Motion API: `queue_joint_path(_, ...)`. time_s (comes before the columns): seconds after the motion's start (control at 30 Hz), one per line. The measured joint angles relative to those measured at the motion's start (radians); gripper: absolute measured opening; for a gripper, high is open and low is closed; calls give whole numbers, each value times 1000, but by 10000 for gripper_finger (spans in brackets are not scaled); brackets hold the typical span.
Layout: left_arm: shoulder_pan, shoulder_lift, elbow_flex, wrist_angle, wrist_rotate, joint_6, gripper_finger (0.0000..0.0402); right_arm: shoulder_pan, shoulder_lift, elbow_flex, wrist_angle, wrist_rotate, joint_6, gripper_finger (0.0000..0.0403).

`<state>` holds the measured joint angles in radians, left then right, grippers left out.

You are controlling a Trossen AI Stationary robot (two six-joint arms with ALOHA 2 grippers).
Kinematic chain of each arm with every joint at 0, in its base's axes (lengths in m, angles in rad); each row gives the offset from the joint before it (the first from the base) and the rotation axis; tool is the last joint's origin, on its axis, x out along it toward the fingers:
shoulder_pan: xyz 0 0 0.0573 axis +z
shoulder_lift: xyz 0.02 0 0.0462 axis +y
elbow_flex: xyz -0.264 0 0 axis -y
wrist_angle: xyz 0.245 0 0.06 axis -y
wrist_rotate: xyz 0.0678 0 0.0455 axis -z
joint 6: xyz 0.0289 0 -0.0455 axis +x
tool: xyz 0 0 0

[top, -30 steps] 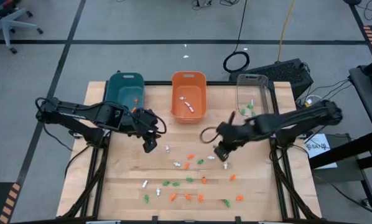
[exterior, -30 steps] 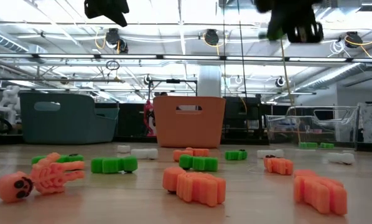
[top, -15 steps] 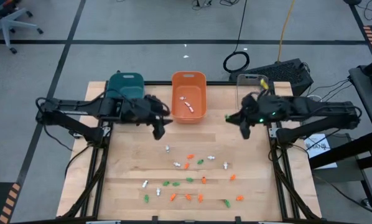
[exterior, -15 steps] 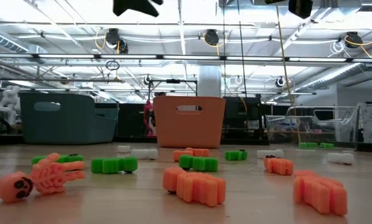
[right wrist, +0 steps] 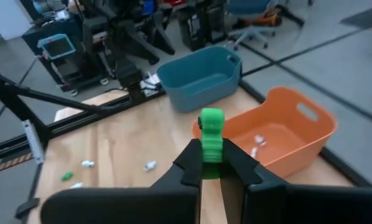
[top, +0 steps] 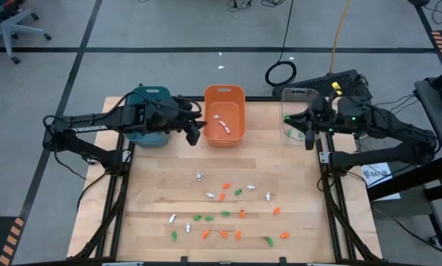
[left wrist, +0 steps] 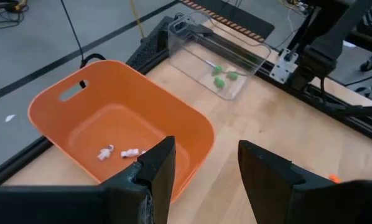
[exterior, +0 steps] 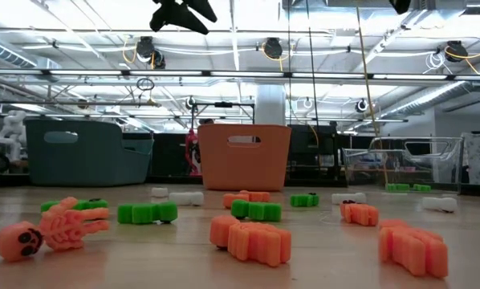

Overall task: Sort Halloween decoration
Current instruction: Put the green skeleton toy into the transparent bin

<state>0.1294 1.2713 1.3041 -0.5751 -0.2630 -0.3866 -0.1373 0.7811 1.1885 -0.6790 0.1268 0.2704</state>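
Several tiny orange, white and green Halloween trinkets (top: 225, 199) lie loose on the near half of the wooden table (top: 162, 192); the low view shows them close up (exterior: 252, 239). My right gripper (top: 310, 140) hangs above the clear bin (top: 301, 103) at the far right, shut on a green trinket (right wrist: 211, 134). My left gripper (top: 195, 134) hovers by the left wall of the orange bin (top: 225, 114). In its wrist view the fingers (left wrist: 206, 158) stand open with nothing between them. My right gripper pinches the green trinket by its lower end (right wrist: 211, 163) between its two fingertips. The rest of the trinket sticks out upright past the tips. The fingers come from the table's right, slanting a little downward. The piece is lifted clear of table and bins.
A teal bin (top: 148, 111) stands at the far left, partly under my left arm. The orange bin holds white pieces (left wrist: 117, 151); the clear bin holds green ones (left wrist: 223, 73). A black frame rail (top: 326, 159) runs along the table's right side.
My right gripper has risen from the loose trinkets with the green piece and swung toward the far right, over the clear bin, rolling as it went. My left gripper, still open, has climbed and moved toward the far edge, from the table's middle left to the orange bin's left wall.
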Motion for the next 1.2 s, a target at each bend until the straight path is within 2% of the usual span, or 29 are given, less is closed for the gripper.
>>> queue_joint_path(0.27, 1, 16, 1, 32, -1, 0, 173, -25, -31, 0, 16, -44, -92, 11)
queue_joint_path(0.63, 7, 24, 0, 47, 26, 1, 173, -27, -31, 0, 75, -53, -111, 11)
queue_joint_path(1.2, 20, 23, 0, 162, 26, 61, 173, -26, -30, 0, 77, -51, -506, 11)
